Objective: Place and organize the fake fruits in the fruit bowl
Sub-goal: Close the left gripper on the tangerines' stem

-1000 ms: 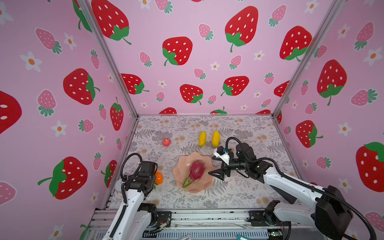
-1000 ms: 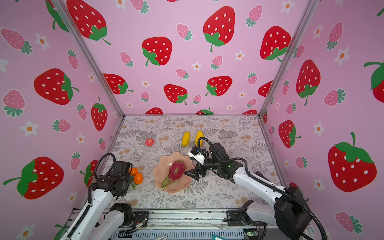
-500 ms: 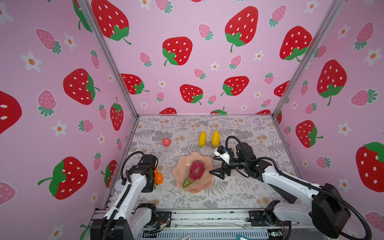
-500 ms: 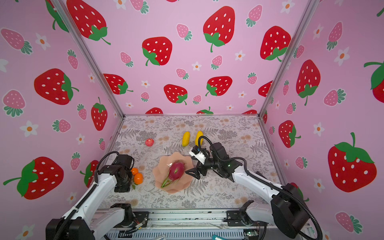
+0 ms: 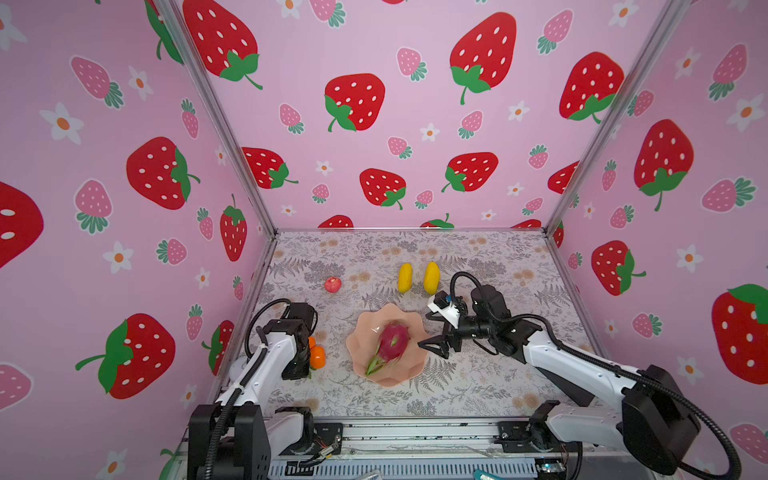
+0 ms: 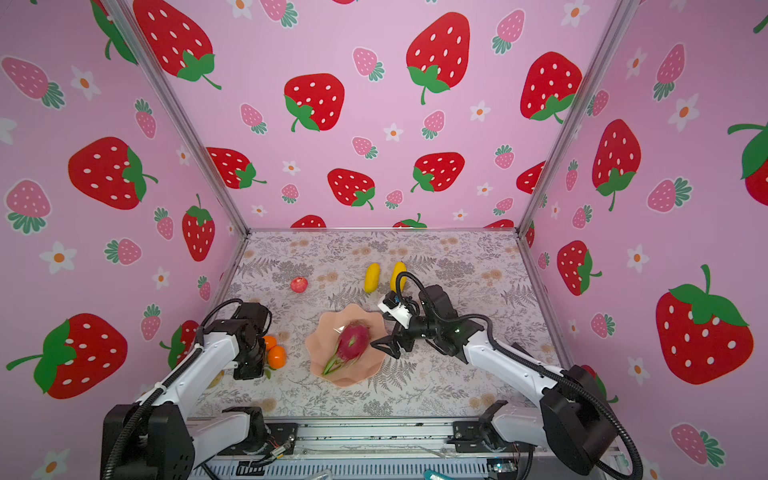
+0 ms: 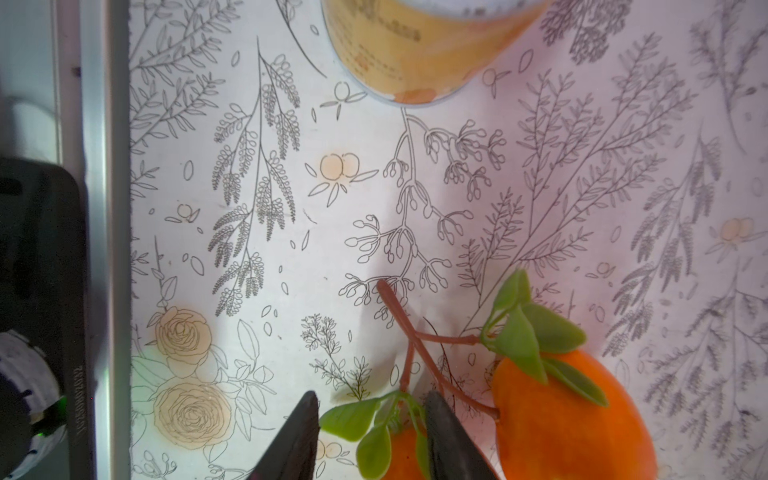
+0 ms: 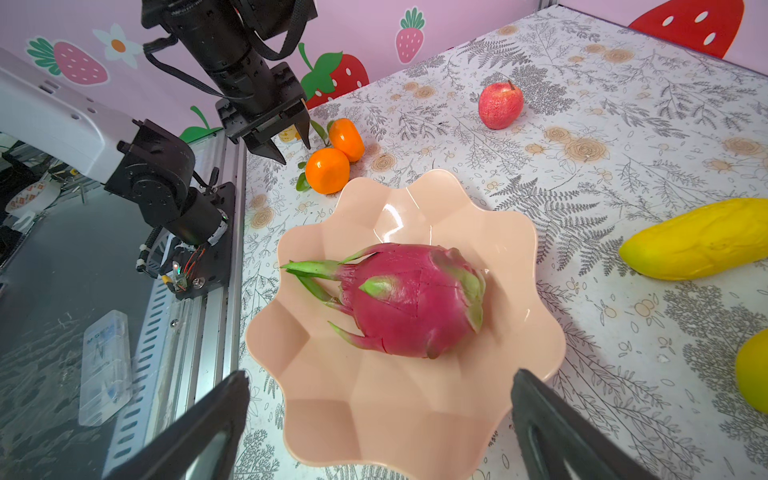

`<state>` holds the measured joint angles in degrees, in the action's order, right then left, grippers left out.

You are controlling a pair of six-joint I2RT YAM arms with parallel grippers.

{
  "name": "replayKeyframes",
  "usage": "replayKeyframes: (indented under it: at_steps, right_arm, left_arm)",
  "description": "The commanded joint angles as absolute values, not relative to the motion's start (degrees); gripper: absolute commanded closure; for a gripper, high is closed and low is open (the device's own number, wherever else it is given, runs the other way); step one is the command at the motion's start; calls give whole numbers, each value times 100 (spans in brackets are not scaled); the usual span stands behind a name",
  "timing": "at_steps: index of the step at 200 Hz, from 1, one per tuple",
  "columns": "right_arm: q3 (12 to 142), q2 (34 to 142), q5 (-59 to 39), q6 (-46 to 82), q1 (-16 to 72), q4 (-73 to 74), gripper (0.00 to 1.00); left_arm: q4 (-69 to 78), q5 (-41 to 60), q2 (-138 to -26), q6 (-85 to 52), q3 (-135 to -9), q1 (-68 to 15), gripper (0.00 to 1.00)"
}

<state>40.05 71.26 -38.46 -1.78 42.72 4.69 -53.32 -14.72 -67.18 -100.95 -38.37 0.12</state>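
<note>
left gripper at the orange twig, right gripper spread at the bowl

the left gripper (image 7: 370,399) is half spread, with the leafy twig (image 7: 409,332) of the two small oranges (image 8: 328,170) between its fingers; i cannot tell if they touch it. the right gripper (image 8: 380,374) is spread wide and empty. the fruit bowl (image 8: 415,415) lies just in front of it, with the dragon fruit (image 8: 415,299) inside. the two yellow fruits (image 5: 405,277) lie near this gripper, outside the bowl.

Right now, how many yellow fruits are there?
2. The left yellow fruit and the right yellow fruit lie side by side on the table, beyond the bowl. None appears hidden.
</note>
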Motion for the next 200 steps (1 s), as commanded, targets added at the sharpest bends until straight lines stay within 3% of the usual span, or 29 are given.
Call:
replayKeyframes:
  at_steps: [1,200]
  right_arm:
    - [3946,7163,-3935,-334,4244,492,1]
    - [4061,7416,-3995,-378,4245,294,1]
  left_arm:
    - [-5397,-1619,-6976,-10415,-4086,40,56]
    - [-4404,-1880,-7834,-10514,-3757,21,59]
